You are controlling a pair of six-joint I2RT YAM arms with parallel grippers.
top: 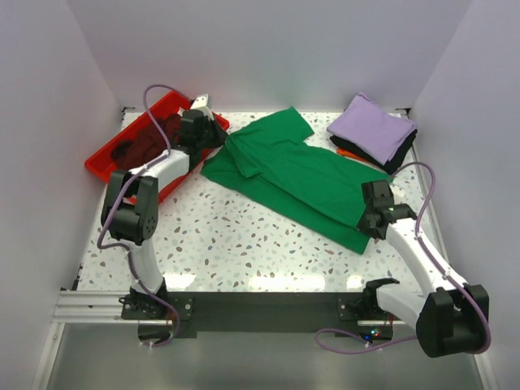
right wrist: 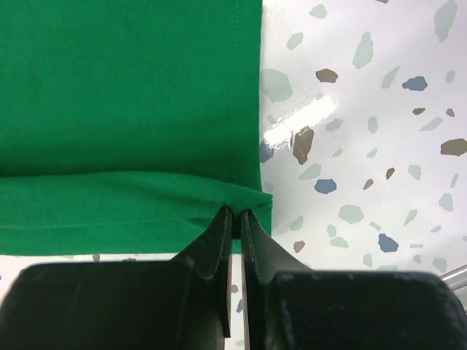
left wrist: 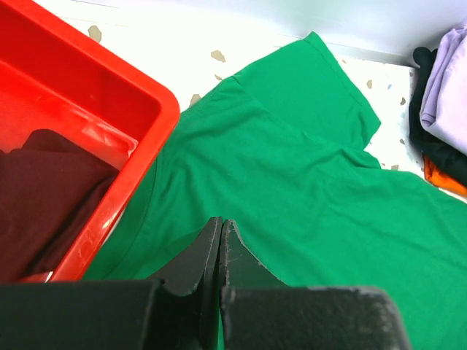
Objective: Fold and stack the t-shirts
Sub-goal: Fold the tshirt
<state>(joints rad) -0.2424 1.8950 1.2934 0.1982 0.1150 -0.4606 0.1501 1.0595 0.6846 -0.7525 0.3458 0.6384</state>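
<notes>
The bright green t-shirt lies spread out diagonally across the speckled table. My right gripper is at its near right corner, shut on a small raised fold of the green t-shirt's hem. At the shirt's far left end, beside the tray, my left gripper has its jaws pressed together. In the left wrist view the left gripper holds a pinch of the green cloth, pulled up to its tips. A dark maroon t-shirt lies in the tray.
The red plastic tray stands at the back left, touching the green shirt's edge. A folded stack sits at the back right, with lavender on top, then black, and orange showing below. White walls enclose the table.
</notes>
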